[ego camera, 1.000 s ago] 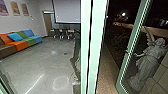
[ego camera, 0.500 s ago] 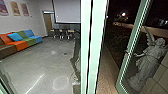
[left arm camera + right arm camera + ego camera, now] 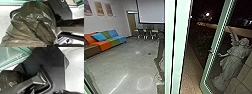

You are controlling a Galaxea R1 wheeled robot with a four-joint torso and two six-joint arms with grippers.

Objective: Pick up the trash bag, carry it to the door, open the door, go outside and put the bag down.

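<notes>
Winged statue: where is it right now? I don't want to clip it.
In the head view, it is toward the robot's right, on the far side of the slanting green frame; the statue shows right beside the pale blocks.

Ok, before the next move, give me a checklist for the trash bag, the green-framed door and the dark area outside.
1. Trash bag at the robot: ok, large in the left wrist view.
2. Grip on the bag: cannot tell.
3. Green door frame in view: ok, in front of the robot.
4. Door open wide enough: cannot tell.
5. Outside well lit: not ok, mostly dark.
6. Statue upright: ok.
</notes>
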